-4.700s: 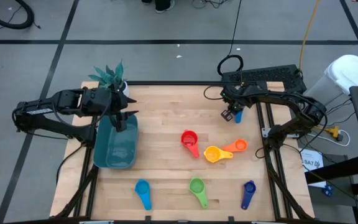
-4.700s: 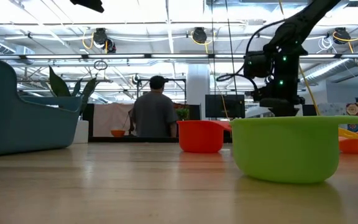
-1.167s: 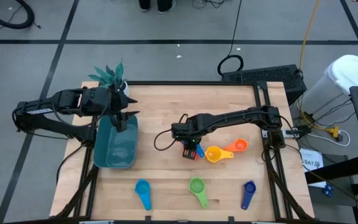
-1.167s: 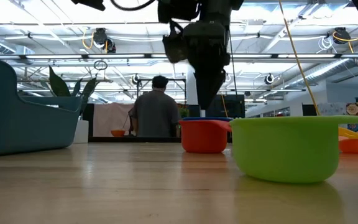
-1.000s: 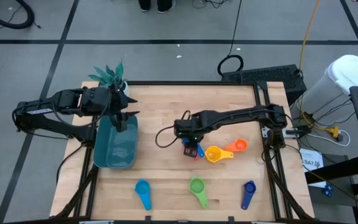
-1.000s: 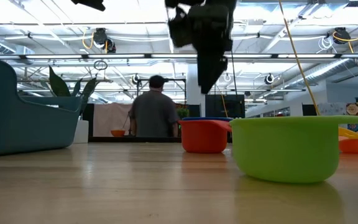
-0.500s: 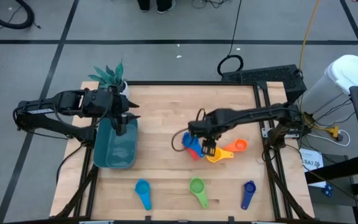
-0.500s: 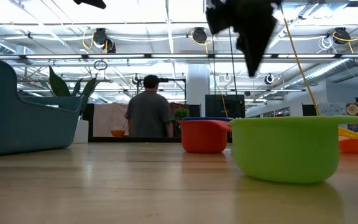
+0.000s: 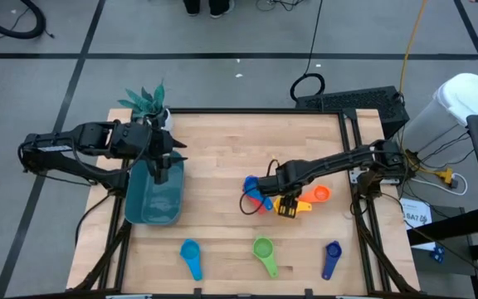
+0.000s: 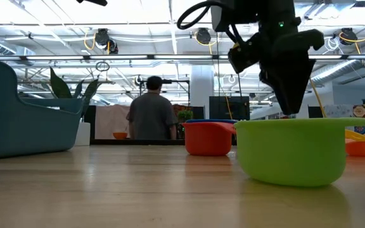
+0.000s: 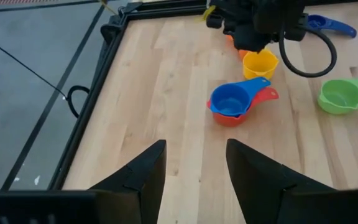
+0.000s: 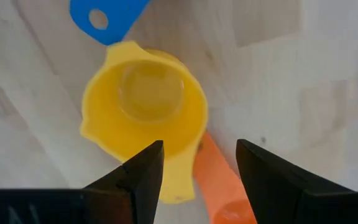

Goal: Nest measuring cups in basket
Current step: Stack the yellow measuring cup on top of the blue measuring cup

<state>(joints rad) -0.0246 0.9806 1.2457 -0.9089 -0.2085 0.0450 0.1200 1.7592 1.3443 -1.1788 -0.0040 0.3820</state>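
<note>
My right gripper (image 9: 287, 205) hangs open, fingers pointing down, just above the yellow cup (image 12: 145, 102), whose handle lies over the orange cup's handle (image 12: 225, 180). A blue cup (image 11: 230, 99) sits nested in the red cup (image 11: 253, 102) just to its left. The orange cup (image 9: 319, 193) lies to the right. Along the near edge lie a light blue cup (image 9: 191, 253), a green cup (image 9: 262, 249) and a dark blue cup (image 9: 332, 253). My left gripper (image 9: 162, 166) waits open over the teal basket (image 9: 152, 199).
A white pot with a teal plant (image 9: 148, 102) stands at the far left corner behind the basket. In the low view the green cup (image 10: 290, 152) stands large in front of my right gripper (image 10: 288, 107). A person (image 10: 151, 117) stands in the room beyond.
My right gripper has gone from the far right of the table toward the near edge and a little up, and now hangs over the yellow cup. The blue cup has gone from my right gripper into the red one.
</note>
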